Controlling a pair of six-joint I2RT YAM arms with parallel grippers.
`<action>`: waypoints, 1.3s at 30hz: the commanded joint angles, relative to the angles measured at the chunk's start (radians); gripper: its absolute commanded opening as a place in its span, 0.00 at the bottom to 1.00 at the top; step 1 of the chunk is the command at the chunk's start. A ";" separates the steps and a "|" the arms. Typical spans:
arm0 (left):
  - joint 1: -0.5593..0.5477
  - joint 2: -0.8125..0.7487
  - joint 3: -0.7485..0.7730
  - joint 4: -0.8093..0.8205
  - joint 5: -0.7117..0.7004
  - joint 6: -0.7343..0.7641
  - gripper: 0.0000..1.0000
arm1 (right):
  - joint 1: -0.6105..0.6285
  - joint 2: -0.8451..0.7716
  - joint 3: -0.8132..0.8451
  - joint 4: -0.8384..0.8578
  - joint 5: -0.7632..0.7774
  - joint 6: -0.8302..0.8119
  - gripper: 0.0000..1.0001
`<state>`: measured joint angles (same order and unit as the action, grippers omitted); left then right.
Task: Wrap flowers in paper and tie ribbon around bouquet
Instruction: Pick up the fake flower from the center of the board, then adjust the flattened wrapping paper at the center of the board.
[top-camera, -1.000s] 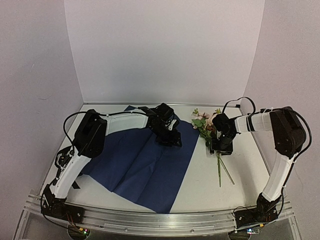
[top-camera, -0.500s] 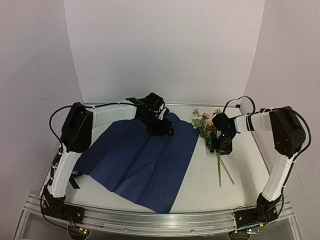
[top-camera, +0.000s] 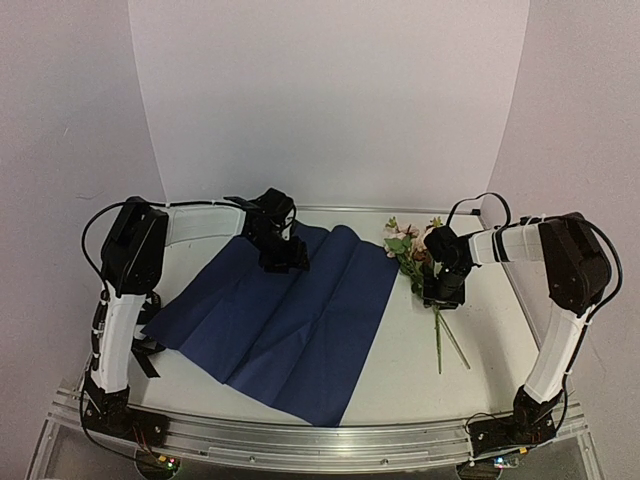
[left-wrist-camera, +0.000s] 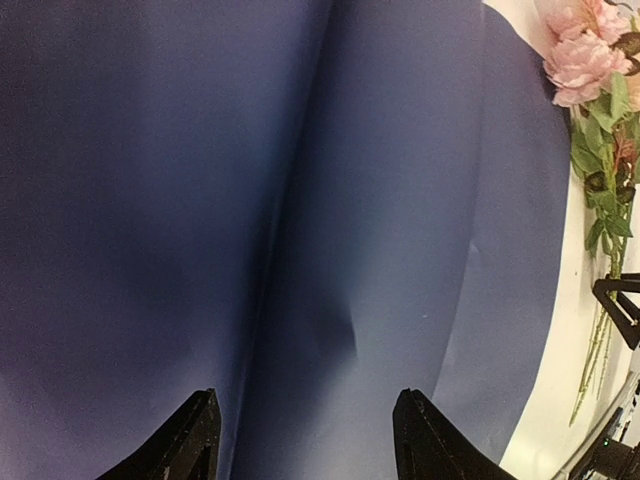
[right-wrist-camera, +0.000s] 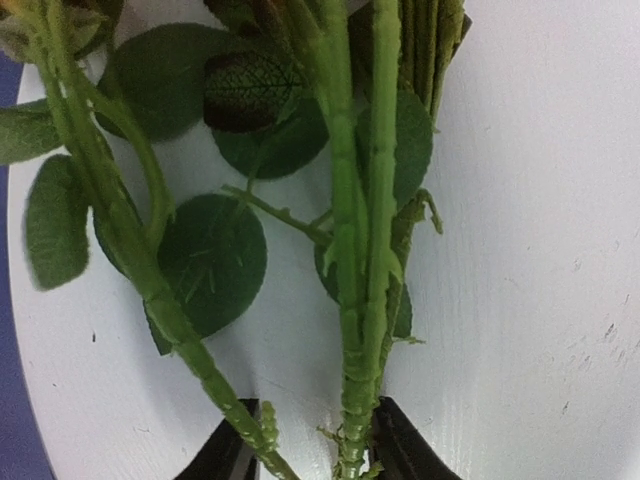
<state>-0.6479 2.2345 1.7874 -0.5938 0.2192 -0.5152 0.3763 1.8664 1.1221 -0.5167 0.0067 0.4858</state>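
Two arms reach across the white tabletop (top-camera: 405, 375), one to each of the task's things. The large creased rectangular sheet of paper (top-camera: 300, 320) lies flat over the left and middle of the table with its dark navy face up, one corner pointing toward the near edge. The left gripper (top-camera: 283, 262) hovers over the sheet's far edge. In its wrist view the two black fingers (left-wrist-camera: 190, 440) stand wide apart with only navy paper between them, so it is released and holds nothing. Just beside the paper's right edge lies the small bunch of pale pink and reddish roses (top-camera: 408, 243), heads toward the back wall, the long thin green stems (top-camera: 440, 345) running toward the near edge. The right gripper (top-camera: 441, 293) is down on the bunch just below the flower heads. Its wrist view shows a black fingertip (right-wrist-camera: 225, 455) on each side of the stems, close against them; whether they are clamped tight I cannot tell.
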 joint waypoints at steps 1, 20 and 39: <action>0.004 -0.060 -0.034 0.040 -0.027 -0.011 0.61 | 0.004 -0.015 0.026 -0.016 0.019 0.007 0.25; 0.039 0.138 0.166 -0.003 -0.027 0.092 0.62 | 0.005 -0.162 0.097 -0.107 0.120 0.025 0.00; 0.176 0.313 0.395 -0.048 0.084 0.199 0.63 | 0.032 -0.269 0.157 -0.205 0.145 0.018 0.00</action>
<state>-0.4964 2.4947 2.1023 -0.6093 0.2700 -0.3524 0.3971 1.6600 1.2219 -0.6950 0.1080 0.5018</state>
